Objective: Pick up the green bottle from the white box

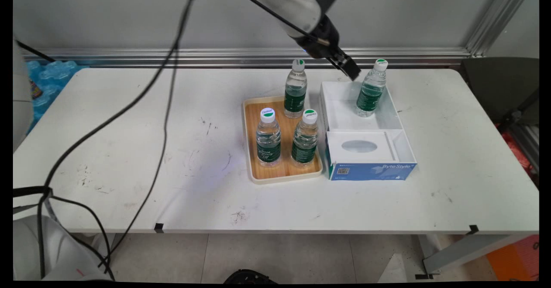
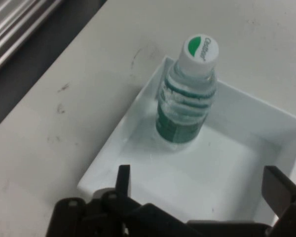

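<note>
A black end effector (image 1: 349, 70), fingers spread wide and holding nothing, hangs over the far left of a white tray (image 1: 340, 107); just right of it, a water bottle (image 1: 371, 89) stands upright inside; three bottles (image 1: 286, 124) stand on a wooden tray (image 1: 251, 150) in the middle of the counter (image 1: 129, 150).

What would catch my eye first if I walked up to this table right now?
Probably the black gripper, open and hanging over a white bin where one water bottle stands upright at the far end. Just left of the bin, three more bottles stand on a wooden tray.
</note>
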You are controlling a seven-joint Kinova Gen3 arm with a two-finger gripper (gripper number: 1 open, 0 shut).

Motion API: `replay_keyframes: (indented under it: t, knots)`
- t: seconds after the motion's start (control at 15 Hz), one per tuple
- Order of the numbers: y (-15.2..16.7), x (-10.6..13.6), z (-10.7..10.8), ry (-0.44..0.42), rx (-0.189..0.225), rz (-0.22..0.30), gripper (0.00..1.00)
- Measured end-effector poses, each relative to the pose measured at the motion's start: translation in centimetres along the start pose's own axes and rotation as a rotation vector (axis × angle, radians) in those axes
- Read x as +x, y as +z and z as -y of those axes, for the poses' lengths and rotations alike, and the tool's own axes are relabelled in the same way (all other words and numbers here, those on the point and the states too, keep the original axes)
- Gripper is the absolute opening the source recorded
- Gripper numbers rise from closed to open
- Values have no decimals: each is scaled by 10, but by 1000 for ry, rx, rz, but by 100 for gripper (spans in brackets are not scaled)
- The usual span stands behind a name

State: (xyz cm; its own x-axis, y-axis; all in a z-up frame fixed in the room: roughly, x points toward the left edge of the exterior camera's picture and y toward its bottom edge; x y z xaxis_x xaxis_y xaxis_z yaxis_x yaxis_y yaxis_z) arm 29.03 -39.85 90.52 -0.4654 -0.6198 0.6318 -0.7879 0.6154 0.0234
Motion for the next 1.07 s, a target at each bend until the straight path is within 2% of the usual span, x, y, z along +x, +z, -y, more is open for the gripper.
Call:
replay_keyframes:
  t: [0.4,1.07]
  knots:
    - [66,15,-3,12,-20,5,100]
    - [138,33,0,46,-46,9,100]
